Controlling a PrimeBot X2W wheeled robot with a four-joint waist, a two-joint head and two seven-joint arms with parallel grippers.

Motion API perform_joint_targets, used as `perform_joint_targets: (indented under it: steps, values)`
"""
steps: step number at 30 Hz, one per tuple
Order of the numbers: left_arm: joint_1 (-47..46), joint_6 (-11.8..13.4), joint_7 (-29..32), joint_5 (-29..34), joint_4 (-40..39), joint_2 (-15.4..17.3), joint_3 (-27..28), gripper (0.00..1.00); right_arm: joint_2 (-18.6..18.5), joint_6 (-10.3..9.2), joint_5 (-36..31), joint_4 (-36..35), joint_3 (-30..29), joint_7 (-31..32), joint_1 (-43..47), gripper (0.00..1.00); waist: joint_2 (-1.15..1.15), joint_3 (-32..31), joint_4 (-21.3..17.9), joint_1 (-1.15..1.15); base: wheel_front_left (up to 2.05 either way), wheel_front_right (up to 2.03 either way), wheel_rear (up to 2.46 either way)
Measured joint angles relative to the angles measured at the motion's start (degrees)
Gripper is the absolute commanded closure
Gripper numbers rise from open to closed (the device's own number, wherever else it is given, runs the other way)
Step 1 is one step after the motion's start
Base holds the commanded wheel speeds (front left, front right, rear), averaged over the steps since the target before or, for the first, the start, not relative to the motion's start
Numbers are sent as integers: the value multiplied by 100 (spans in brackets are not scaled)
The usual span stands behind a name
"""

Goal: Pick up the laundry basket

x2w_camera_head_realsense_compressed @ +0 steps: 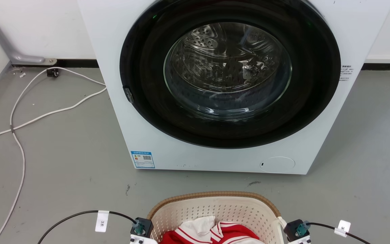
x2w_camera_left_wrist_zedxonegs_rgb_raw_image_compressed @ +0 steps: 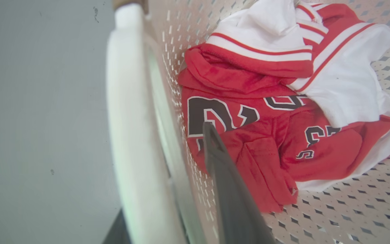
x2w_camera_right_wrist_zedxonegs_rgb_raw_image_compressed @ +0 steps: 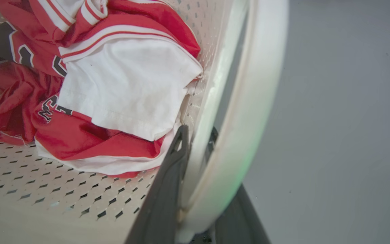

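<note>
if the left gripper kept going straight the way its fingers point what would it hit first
Its inner finger points at the red jersey lying in the laundry basket, so cloth probably comes first, though depth is unclear. The left gripper straddles the basket's white handle.

Blue sticker (x2w_camera_head_realsense_compressed: 143,159) on the washer (x2w_camera_head_realsense_compressed: 113,51), low on the front left: QR code plus print too small to read. Small dark print (x2w_camera_head_realsense_compressed: 346,73) on the washer front near its right edge, unreadable. White tag (x2w_camera_head_realsense_compressed: 102,221) on the left black cable: "3" with a star-like mark. White tag (x2w_camera_head_realsense_compressed: 343,227) on the right black cable: the same kind of mark, no digit made out. Red jersey (x2w_camera_left_wrist_zedxonegs_rgb_raw_image_compressed: 249,149) in the laundry basket (x2w_camera_left_wrist_zedxonegs_rgb_raw_image_compressed: 350,210): big black characters with white outlines, one like a "2" (x2w_camera_left_wrist_zedxonegs_rgb_raw_image_compressed: 212,115), a small "S" (x2w_camera_left_wrist_zedxonegs_rgb_raw_image_compressed: 305,154). The rest is folded and cannot be read.
</note>
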Motion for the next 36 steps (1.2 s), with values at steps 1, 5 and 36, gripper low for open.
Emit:
perform_joint_targets:
  steps: [1,5,36]
  values:
    - [0,0,1,-31,1,4,-21,100,-7,0,35,-3,40,4,0,100,0,-2,-2,0,0,0,0]
    - [0,0,7,-129,8,18,-116,100,-27,-1,165,-15,181,22,-1,100,0,-8,-8,0,0,0,0]
    - [-1,-1,-27,-702,66,105,-651,100,-64,-1,902,43,973,10,-84,100,0,26,-28,1,0,0,0]
